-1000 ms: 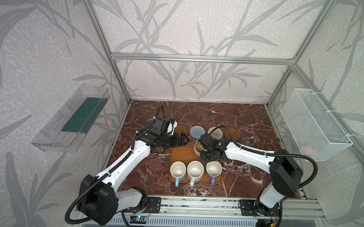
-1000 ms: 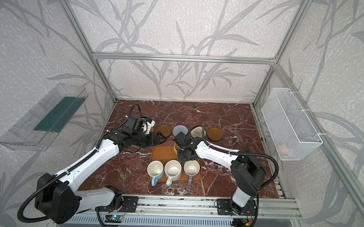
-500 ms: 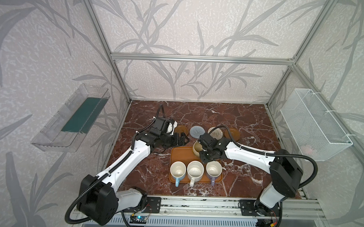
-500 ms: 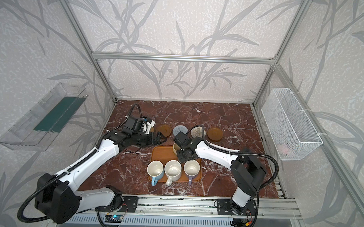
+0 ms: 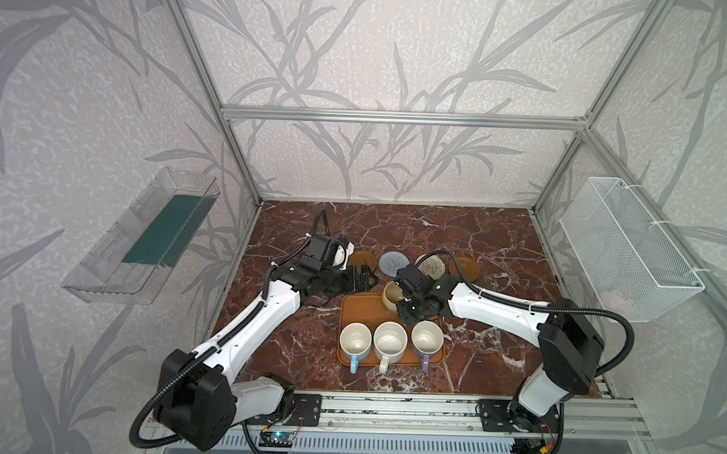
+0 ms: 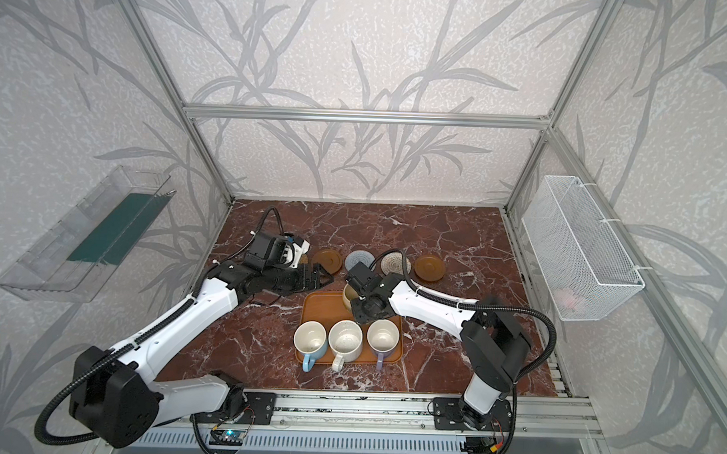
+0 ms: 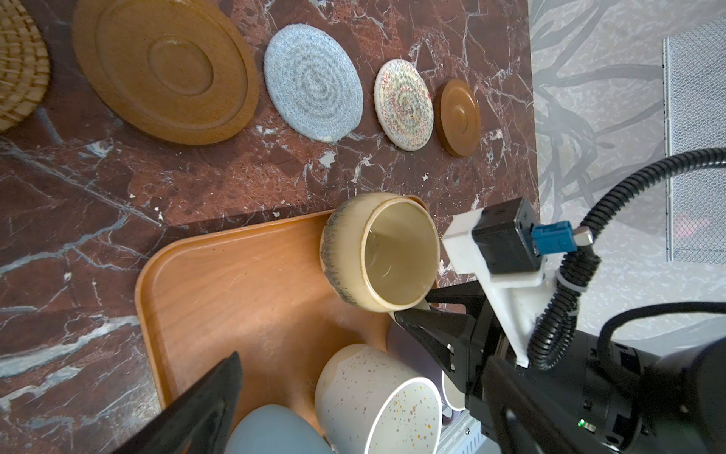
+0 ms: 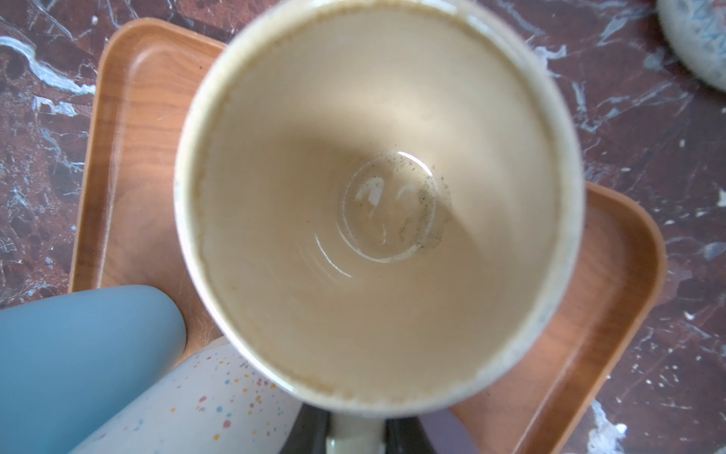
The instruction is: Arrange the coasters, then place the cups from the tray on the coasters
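The right jaws clamp the handle of the cream cup (image 7: pixel 379 251) at the tray's (image 7: pixel 243 283) far edge, likely to carry it upright to the coasters (image 7: pixel 312 82) lined just beyond, while the left jaws hang wide open beside the tray.

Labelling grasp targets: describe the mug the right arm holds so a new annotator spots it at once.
Find the orange-brown tray on the marble tabletop. Behind its near row of three mugs, the squat cream-yellow mug is alone at the far edge, handle pinched in the right gripper's fingers. Its neighbours are light blue, speckled white and lavender; only this one is cream-yellow.
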Robot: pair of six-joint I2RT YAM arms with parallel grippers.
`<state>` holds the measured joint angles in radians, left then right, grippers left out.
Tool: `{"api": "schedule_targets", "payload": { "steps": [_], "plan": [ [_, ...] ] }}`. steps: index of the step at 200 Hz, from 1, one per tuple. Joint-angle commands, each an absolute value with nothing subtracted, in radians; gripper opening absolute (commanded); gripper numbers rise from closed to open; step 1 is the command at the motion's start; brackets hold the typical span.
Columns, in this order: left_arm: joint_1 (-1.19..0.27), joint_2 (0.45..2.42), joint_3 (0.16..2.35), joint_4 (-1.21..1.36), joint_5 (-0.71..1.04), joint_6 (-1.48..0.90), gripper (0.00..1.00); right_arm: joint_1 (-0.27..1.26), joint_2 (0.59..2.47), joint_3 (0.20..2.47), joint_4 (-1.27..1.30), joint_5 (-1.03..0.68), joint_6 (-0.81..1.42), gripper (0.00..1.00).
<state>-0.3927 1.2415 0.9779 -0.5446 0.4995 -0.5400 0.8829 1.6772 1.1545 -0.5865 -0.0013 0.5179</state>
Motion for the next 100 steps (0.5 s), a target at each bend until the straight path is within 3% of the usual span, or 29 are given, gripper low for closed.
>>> {"api": "schedule_targets", "payload": {
  "steps": [1,100],
  "plan": [
    [-0.395,1.230,0.993,-0.531,0.504,-0.547,0.98,0.884,1.619,1.195,-0.513,0.022,0.503,0.00],
    [-0.393,1.223,0.968,-0.423,0.589,-0.614,0.97,0.884,1.580,1.188,-0.488,0.037,0.496,0.00]
  ]
}}
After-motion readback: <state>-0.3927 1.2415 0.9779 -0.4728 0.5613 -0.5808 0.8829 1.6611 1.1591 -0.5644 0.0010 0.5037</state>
